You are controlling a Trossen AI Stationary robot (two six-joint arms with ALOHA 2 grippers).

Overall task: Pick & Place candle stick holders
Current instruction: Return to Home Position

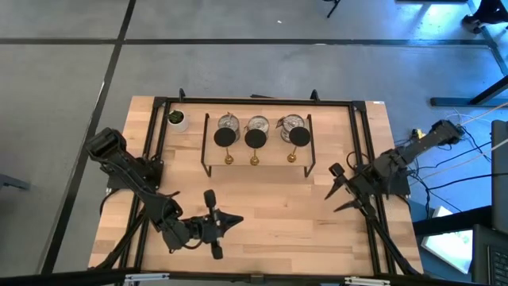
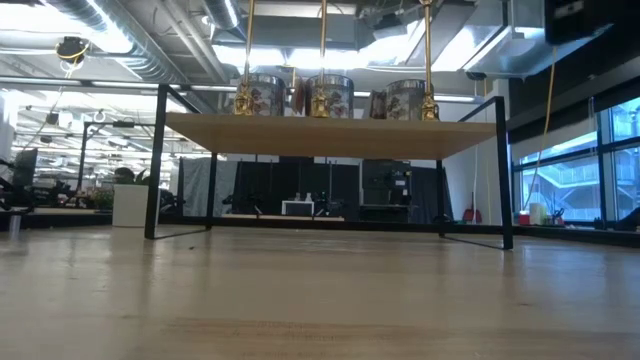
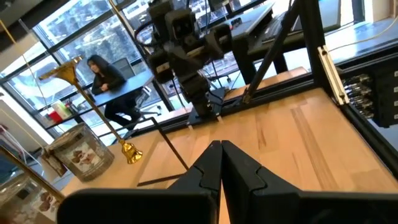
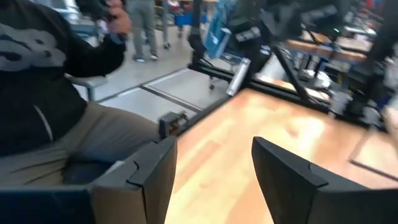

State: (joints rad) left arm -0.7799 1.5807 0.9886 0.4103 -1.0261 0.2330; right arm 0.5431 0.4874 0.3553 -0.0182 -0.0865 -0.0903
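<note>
At front left of table [image 1: 278, 230], left gripper [image 1: 239, 220], fingers pressed together, empty. On middle shelf [image 2: 320, 135], three gold sticks [image 1: 255, 139] in a row, three silver cups [image 1: 258, 124] just behind. At right edge, right gripper [image 1: 333, 200], fingers apart, empty.

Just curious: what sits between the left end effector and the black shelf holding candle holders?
Nothing. The high view shows only bare table between the left end effector and the shelf.

One camera looks straight down on the whole desk [image 1: 278, 214]. A second sits at desk-top height, facing level beneath the shelf [image 2: 330, 135]. Each wrist camera looks close past its own jaws; the shelf appears in both fixed views.
</note>
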